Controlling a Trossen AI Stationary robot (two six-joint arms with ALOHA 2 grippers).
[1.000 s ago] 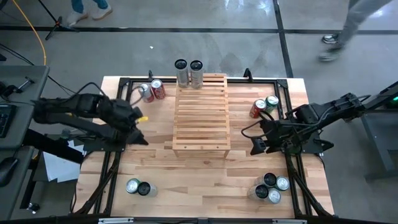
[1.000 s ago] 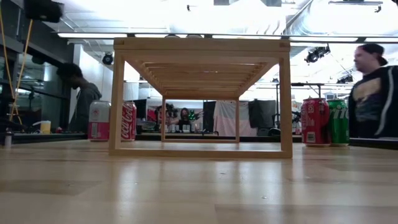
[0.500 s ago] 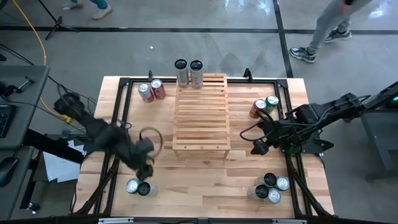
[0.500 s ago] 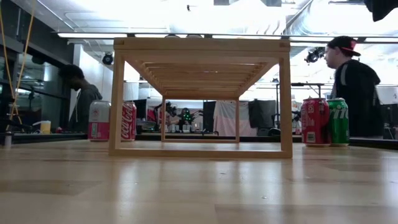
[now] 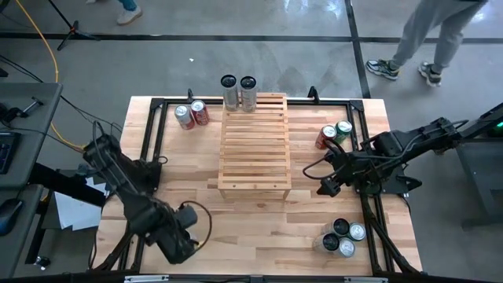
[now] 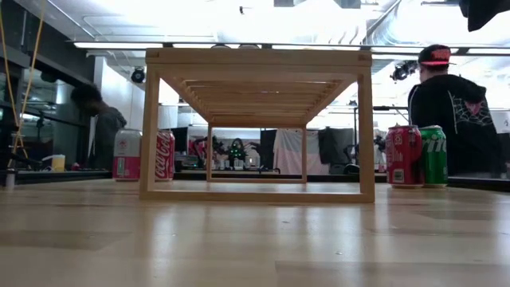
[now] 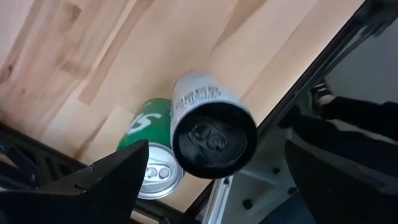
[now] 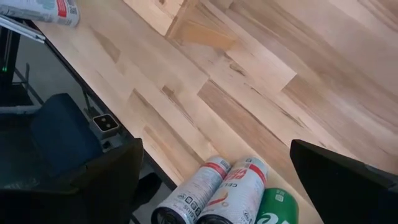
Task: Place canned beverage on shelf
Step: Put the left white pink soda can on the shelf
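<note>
The shelf (image 5: 253,145) stands mid-table (image 5: 259,220) with 2 cans (image 5: 238,91) at its far end. The left end effector (image 5: 182,240), fingers apart, hovers over a black-topped can (image 7: 211,127) and a green can (image 7: 148,155) at the near left corner. The right end effector (image 5: 326,185), fingers apart and empty, waits right of the shelf.

Black-topped can (image 7: 213,132) upright, beside green can (image 7: 148,155)
</note>
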